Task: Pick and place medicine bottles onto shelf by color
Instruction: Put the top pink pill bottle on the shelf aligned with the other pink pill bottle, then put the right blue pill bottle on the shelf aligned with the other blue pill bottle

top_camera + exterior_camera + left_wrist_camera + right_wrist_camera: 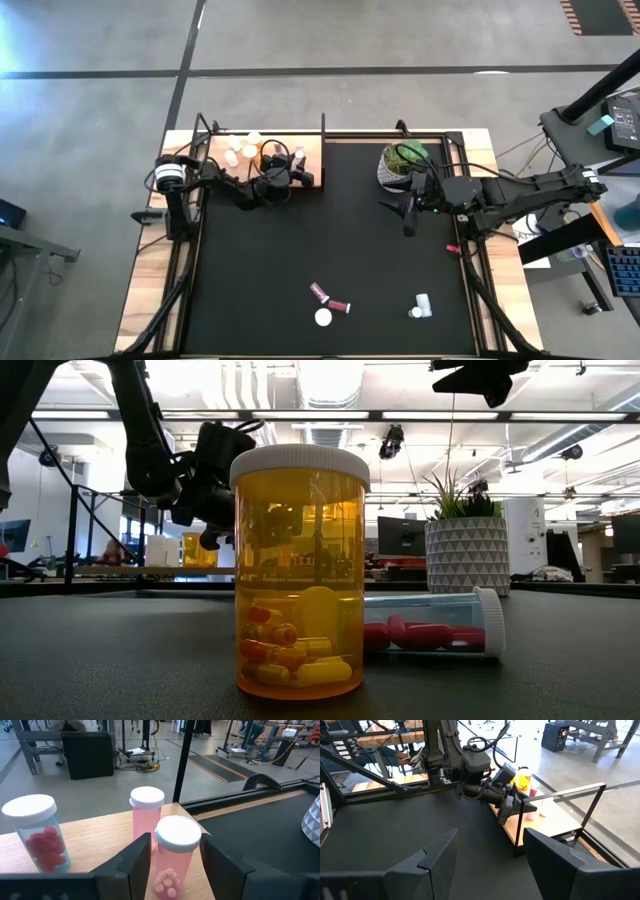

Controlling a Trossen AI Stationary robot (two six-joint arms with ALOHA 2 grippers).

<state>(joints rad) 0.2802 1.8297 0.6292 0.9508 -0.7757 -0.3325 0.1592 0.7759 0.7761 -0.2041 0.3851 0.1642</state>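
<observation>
Upright, the pink-pill bottle (172, 857) sits between the left end effector's (172, 865) spread fingers on the shelf (95, 837).

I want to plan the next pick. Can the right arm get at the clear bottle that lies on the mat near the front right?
Probably yes. The right gripper hangs open over bare mat beside the plant pot, and nothing stands between it and the lying clear bottle.

Amber bottle (300, 575): glossy see-through plastic, ribbed white plastic cap. Lying clear bottle (430, 622): smooth transparent plastic. Pink bottle (172, 857): translucent plastic, matt white cap. Shelf (95, 837): pale wood, smooth grain. Table mat (330, 240): black, matt. Plant pot (467, 555): white, faceted texture.
</observation>
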